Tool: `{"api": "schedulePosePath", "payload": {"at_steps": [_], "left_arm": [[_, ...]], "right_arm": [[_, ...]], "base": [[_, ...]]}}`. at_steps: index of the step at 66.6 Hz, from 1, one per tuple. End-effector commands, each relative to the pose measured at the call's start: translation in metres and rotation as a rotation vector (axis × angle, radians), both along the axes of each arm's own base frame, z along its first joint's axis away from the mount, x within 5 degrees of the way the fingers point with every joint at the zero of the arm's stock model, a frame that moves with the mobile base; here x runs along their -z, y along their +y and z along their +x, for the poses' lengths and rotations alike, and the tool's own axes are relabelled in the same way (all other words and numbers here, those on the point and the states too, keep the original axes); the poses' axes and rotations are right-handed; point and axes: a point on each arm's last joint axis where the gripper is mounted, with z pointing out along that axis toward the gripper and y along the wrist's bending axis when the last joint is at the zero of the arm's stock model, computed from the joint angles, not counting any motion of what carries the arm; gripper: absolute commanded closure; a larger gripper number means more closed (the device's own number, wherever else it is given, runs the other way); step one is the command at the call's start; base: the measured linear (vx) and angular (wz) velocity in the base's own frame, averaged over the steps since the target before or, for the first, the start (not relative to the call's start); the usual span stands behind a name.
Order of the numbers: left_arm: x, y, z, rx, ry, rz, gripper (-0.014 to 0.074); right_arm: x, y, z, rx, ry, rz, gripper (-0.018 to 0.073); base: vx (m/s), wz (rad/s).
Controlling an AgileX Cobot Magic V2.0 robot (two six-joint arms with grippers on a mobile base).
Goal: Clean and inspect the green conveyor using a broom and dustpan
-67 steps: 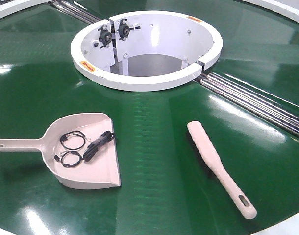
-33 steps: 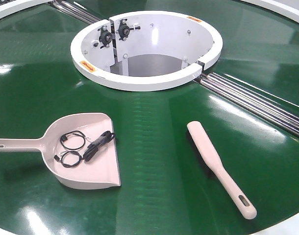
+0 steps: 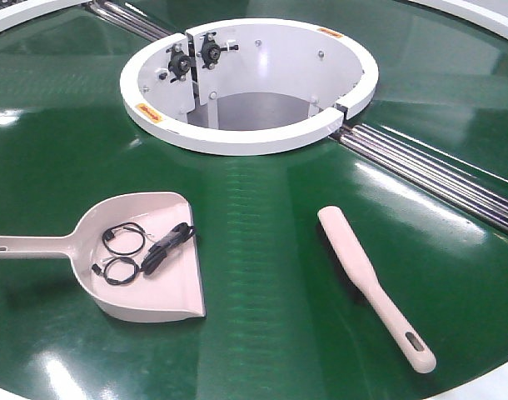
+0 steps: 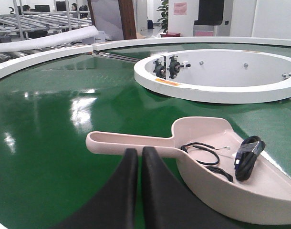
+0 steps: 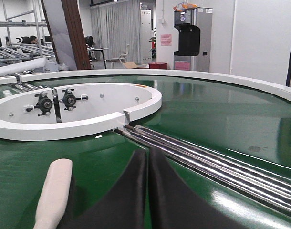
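Observation:
The green conveyor (image 3: 262,242) fills the front view, crossed by silver roller strips (image 3: 437,175). The dustpan (image 3: 150,267) lies at the left with its handle pointing left; black coiled cables (image 3: 146,250) lie in it. The broom (image 3: 366,279) lies at the right, handle toward the front edge. Neither gripper shows in the front view. In the left wrist view my left gripper (image 4: 140,152) is shut and empty, just in front of the dustpan (image 4: 222,167) handle. In the right wrist view my right gripper (image 5: 148,155) is shut and empty, with the broom (image 5: 52,191) to its left.
A white ring-shaped hub (image 3: 250,83) with black bearing fittings stands at the belt's centre; it also shows in the left wrist view (image 4: 222,74) and the right wrist view (image 5: 74,109). A white outer rim (image 4: 36,59) bounds the belt. Roller strips (image 5: 207,157) run right of my right gripper.

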Motion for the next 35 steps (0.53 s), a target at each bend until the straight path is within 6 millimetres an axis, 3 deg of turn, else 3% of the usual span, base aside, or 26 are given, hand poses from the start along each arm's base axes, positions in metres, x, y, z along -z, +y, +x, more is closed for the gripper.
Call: {"api": "schedulePosePath", "payload": {"at_steps": [1, 35], "left_arm": [[-0.0035, 0.0001, -0.0005, -0.001, -0.072, -0.018, 0.0602], [-0.0035, 0.0001, -0.0005, -0.001, -0.072, -0.018, 0.0602]], "right_arm": [[-0.0058, 0.0000, -0.0012, 0.004, -0.077, -0.026, 0.0568], [-0.0058, 0.0000, -0.0012, 0.004, -0.077, -0.026, 0.0568]], "base": [[0.00, 0.00], [0.00, 0.00]]}}
